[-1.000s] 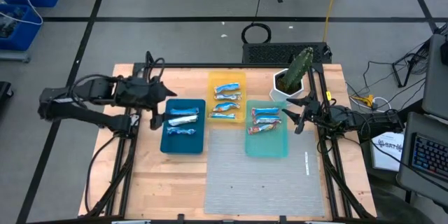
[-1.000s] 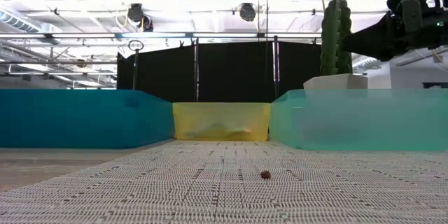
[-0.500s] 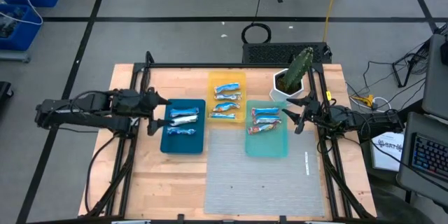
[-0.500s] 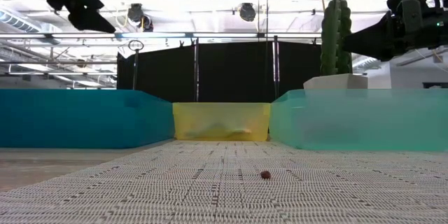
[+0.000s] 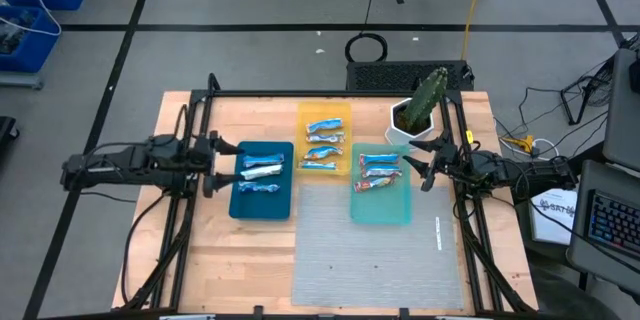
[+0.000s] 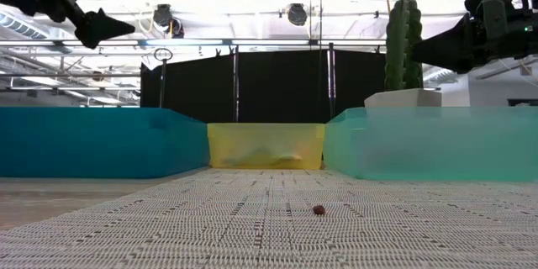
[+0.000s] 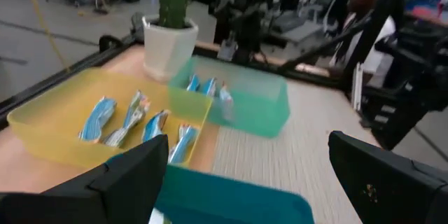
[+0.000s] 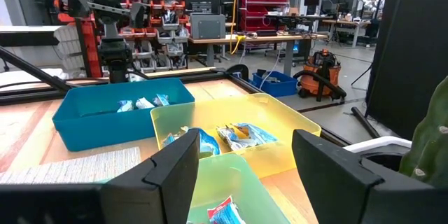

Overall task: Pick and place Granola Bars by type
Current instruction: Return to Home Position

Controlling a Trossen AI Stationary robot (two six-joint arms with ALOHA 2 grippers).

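The granola bars lie sorted in three trays on the table. Blue-and-white ones point(image 5: 260, 171) are in the blue tray point(image 5: 240, 205). Several more point(image 5: 322, 144) fill the yellow tray point(image 5: 304, 120). Blue ones and a reddish one point(image 5: 372, 186) rest in the teal tray point(image 5: 385, 210). My left gripper point(image 5: 216, 165) hangs open just left of the blue tray, pointing about level at it, with nothing between its fingers point(image 7: 126, 182). My right gripper point(image 5: 418, 164) stands open at the teal tray's right side, also with nothing in it point(image 8: 241, 182).
A grey ribbed mat point(image 5: 380, 255) covers the near middle of the table, with a small brown crumb point(image 6: 319, 210) on it. A potted cactus point(image 5: 418, 108) stands at the far right, behind my right gripper. Bare wood lies at the near left.
My left gripper has drawn back from over the blue tray's left end toward the table's left edge and sunk lower, tipping up from a downward slant to nearly level. Its fingers have stayed open. The bars and trays have not moved.
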